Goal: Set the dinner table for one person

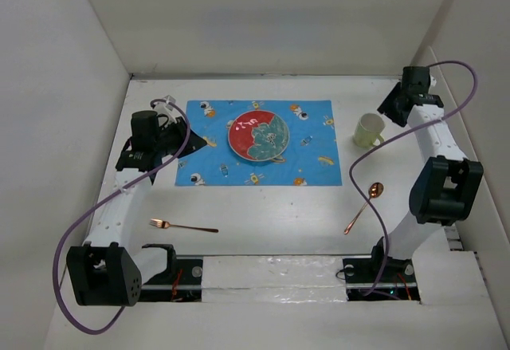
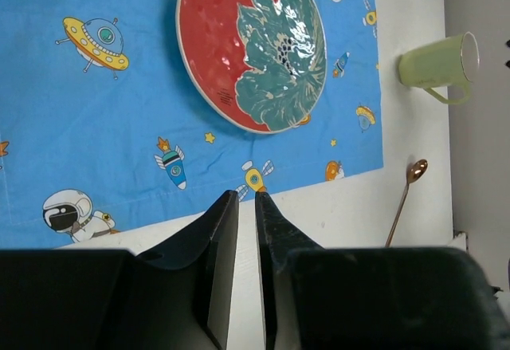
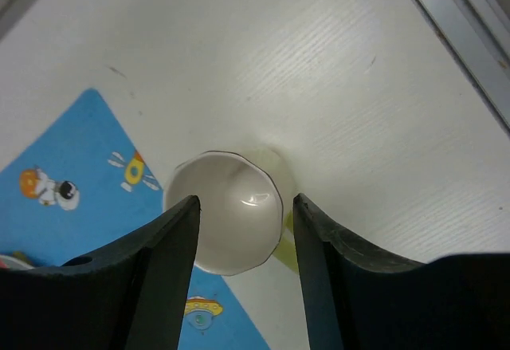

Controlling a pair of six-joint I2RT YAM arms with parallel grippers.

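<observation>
White walls box in the white surface (image 1: 279, 206), which fills the overhead view beyond the arm bases. A blue mat (image 1: 319, 167) lies toward its far side with a red and green plate (image 1: 257, 136) on it. A pale green mug (image 1: 368, 131) stands just right of the mat, a fork (image 1: 183, 226) lies near the left arm and a spoon (image 1: 365, 205) near the right. We see the left end effector (image 1: 199, 142) over the mat's left edge and the right end effector (image 1: 388, 109) just past the mug. From the left wrist, we find its fingers almost together, a thin slit between them, gripping nothing. From the right wrist, we find the fingers apart, flanking the mug's rim from above; whether they touch it we cannot tell.
</observation>
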